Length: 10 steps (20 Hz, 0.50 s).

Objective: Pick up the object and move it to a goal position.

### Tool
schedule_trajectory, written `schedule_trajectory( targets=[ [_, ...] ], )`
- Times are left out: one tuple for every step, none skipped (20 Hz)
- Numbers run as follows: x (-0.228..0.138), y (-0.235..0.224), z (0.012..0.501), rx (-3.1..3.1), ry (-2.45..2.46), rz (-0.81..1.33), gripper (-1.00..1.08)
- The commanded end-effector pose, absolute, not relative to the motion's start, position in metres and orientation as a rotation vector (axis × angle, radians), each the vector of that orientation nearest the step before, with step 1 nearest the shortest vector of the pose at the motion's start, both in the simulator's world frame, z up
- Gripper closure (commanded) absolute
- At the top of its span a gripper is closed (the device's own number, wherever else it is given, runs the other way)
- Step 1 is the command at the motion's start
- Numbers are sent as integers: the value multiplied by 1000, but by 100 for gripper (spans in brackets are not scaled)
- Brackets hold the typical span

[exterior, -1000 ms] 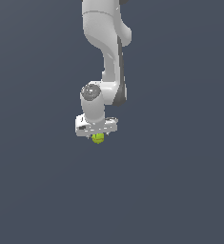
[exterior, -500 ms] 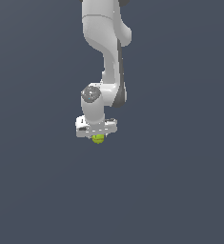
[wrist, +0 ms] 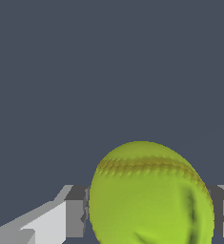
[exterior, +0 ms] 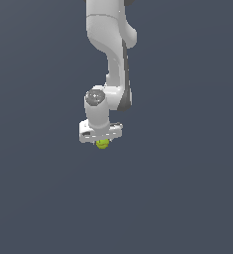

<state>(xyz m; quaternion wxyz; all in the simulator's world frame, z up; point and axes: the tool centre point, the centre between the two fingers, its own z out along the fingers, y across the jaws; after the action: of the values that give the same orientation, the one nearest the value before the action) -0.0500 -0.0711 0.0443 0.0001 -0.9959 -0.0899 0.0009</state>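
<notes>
The step in hand looks like the grasp itself, or the instant just after it: the white gripper (exterior: 102,141) sits low over the yellow-green ball (exterior: 102,144), and the ball fills the space between the fingers. In the wrist view the ball (wrist: 151,195) is huge and close, with its darker stitched seam running across its upper face, and a grey finger pad (wrist: 75,211) shows at its 9 o'clock side and another at its 3 o'clock side. Both pads appear to meet the ball's edges with no gap I can make out, so I judge the fingers pinched onto the ball rather than spread wide of it.

In the exterior view the ball peeps out directly beneath the gripper's crossbar, at 6 o'clock from the wrist, only its lower half visible. The arm (exterior: 110,44) rises from the hand toward 12 o'clock and leaves the picture at the top edge. The plain dark ground gives no shadow or contact line, so whether the ball rests on the surface or hangs clear of it cannot be told.

No goal marker shows in either view. The next move therefore calls for a firm hold, a straight lift, and then carriage toward a target whose direction these pictures do not give.
</notes>
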Motion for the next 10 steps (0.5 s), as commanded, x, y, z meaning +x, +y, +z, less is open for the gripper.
schedule_trajectory(
  targets=[
    [-51,-68,50,-3129,-283,0,108],
    [-51,-67,52,-3129,-283,0,108],
    [-52,-65,56,-3129,-283,0,108],
    [-54,-63,59,-3129,-283,0,108],
    [-55,-61,63,-3129,-283,0,108],
    [-56,-58,68,-3129,-283,0,108],
    [-58,-56,73,-3129,-283,0,108],
    [-59,-53,78,-3129,-283,0,108],
    [-61,-49,84,-3129,-283,0,108],
    [-63,-46,90,-3130,-284,-1,108]
  ],
)
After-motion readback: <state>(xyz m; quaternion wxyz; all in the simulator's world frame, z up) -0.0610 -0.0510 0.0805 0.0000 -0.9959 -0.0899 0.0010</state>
